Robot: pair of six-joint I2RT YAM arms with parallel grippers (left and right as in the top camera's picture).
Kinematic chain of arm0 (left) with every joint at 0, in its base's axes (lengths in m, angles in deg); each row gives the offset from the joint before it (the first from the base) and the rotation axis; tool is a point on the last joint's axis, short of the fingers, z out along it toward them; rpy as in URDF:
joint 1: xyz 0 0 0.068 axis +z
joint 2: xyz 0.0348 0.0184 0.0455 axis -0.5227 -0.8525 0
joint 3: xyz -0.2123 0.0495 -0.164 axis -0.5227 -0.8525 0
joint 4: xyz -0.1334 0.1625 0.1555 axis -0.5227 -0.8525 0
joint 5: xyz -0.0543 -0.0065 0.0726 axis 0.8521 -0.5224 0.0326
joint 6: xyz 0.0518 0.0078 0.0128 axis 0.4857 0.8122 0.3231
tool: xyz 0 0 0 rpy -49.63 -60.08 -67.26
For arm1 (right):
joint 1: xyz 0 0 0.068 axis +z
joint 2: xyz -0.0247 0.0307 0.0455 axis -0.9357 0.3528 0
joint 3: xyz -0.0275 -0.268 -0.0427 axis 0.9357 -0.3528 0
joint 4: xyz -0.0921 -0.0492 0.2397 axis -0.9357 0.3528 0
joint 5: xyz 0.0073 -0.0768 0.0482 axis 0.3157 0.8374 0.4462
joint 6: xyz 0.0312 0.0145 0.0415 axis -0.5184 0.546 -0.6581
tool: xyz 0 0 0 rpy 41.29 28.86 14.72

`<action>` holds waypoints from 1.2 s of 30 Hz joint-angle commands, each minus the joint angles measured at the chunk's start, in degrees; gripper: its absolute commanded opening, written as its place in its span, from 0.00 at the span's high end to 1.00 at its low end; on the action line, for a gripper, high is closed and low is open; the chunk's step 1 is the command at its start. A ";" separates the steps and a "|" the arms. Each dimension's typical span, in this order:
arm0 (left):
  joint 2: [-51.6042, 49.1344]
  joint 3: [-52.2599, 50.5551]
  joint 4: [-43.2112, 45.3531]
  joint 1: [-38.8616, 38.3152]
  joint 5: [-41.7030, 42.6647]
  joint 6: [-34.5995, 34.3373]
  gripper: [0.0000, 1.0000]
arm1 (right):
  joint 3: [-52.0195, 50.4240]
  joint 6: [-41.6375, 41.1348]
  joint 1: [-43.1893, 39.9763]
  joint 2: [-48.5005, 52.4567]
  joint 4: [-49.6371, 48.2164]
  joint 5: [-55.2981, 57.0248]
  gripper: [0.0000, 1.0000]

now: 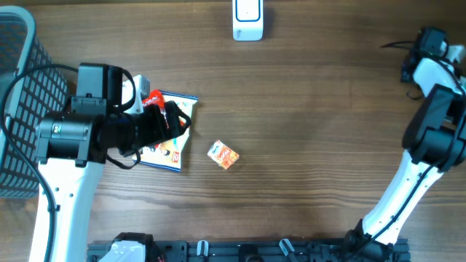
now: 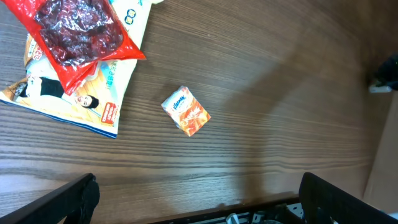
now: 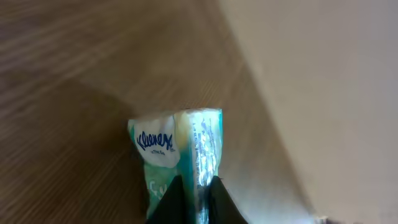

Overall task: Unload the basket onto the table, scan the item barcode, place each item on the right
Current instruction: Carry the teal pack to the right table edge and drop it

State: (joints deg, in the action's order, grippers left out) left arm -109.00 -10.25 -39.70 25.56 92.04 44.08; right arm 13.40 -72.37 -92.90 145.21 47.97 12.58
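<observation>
Mock shop checkout, robot lab bench, wood-grain table (image 1: 313, 131), barcode scanner (image 1: 247, 20), mesh basket (image 1: 14, 109), packaged snacks (image 1: 166, 153)

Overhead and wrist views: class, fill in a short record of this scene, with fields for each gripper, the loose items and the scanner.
left gripper: open, empty, above the table
right gripper: pinching a green Kleenex pack
orange Kleenex pack: lying alone, mid-table
red packet: lying on a flat printed packet
white scanner: far edge of the table, apart from both arms
basket: left edge
</observation>
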 commanded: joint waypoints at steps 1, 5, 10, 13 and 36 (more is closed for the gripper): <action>0.02 -0.20 0.15 -0.26 0.04 0.31 0.00 | 0.09 -5.68 -3.17 0.63 0.74 -9.79 0.16; 0.02 -0.20 0.15 -0.26 0.04 0.31 0.00 | 0.24 -4.04 -3.96 0.17 1.29 -9.90 0.00; 0.02 -0.20 0.15 -0.26 0.04 0.31 0.00 | 0.24 -9.70 -3.96 -6.64 1.84 -11.91 0.00; 0.02 -0.20 0.15 -0.26 0.04 0.31 0.00 | 0.24 -10.05 -3.96 -14.71 1.73 -25.77 0.00; 0.02 -0.20 0.15 -0.26 0.04 0.31 0.00 | -15.61 -14.86 43.67 -31.71 19.15 -88.02 0.00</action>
State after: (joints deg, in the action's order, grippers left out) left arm -109.00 -10.25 -39.70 25.56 92.04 44.08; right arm 1.48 -85.14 -55.24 112.75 68.67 -84.24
